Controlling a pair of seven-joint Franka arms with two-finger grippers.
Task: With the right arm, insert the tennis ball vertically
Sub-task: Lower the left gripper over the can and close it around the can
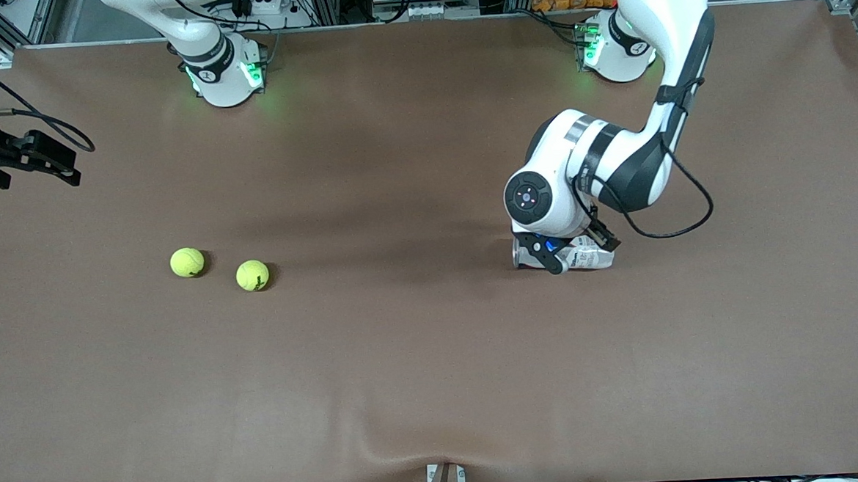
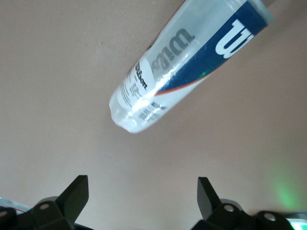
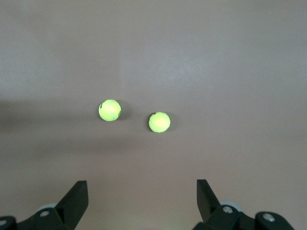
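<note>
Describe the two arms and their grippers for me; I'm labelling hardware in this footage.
Both arms are glossy white with dark grey joint sections. Their round bases glow green. The left arm carries a looping black cable and a round dark end cap with small lights. The left gripper and right gripper have black, wedge-tipped fingers on bodies with silver screws.

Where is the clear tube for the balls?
The clear tube lies on its side on the table's left-arm end, under the open left gripper.

Bare brown table (image 1: 420, 359) lies all around the two tennis balls (image 1: 187, 262) (image 1: 252, 275), which sit near each other toward the right arm's end, while the left gripper (image 1: 573, 252) hangs open over the lying ball can (image 1: 591, 256), well apart.
</note>
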